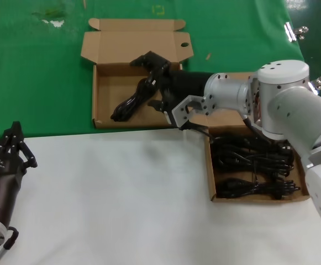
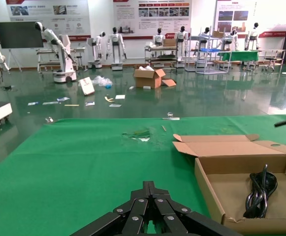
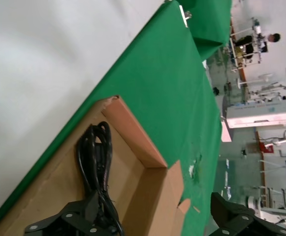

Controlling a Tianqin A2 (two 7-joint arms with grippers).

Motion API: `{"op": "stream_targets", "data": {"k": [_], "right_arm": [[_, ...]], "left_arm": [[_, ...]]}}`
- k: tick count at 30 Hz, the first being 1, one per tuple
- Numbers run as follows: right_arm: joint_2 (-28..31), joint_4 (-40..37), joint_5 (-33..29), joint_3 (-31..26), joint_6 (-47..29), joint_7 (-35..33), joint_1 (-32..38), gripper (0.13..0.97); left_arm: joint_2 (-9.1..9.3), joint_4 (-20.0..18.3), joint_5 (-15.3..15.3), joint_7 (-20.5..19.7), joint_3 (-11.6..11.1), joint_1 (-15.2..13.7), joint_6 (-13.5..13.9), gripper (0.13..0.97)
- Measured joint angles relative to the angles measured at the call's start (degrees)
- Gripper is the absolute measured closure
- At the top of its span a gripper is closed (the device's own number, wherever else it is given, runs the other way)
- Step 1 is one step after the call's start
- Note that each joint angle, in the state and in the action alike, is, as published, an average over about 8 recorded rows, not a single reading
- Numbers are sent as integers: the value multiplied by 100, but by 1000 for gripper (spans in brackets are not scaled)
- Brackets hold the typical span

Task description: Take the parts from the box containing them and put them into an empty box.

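The near right box holds several black power cords. The far box has its lid flap open, and one cord bundle lies slantwise inside it. My right gripper reaches across over this far box and is open wide and empty. In the right wrist view one of its fingers sits right by the lying cord; the gripper spans the box's back wall. My left gripper is shut and empty at the front left of the white table. It points ahead over the green cloth, left of the far box.
The far box lies on a green cloth; the near box straddles the cloth's edge and the white tabletop. Metal clips sit at the cloth's far right. My right arm's silver body hangs over the near box.
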Motion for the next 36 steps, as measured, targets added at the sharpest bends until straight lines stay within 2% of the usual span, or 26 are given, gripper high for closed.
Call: {"op": "stream_targets", "data": {"k": [8,13,17,27,36], "right_arm": [[167,33,35,482,-242,-139,55,247],[312,172,132,819,-478,-159,48,201],[501,661,146,998,-640,89,-149,155],[1037,2713,-15,1068,-675,1242,-1067,135],[1101,2991,-22,1087,-654,1408,-1205,129]], "left_arm": [[0,0,0,0,0,0,0,957],[0,0,0,0,0,0,0,957],[0,0,0,0,0,0,0,957],[0,0,0,0,0,0,0,957],[0,0,0,0,0,0,0,948]]}}
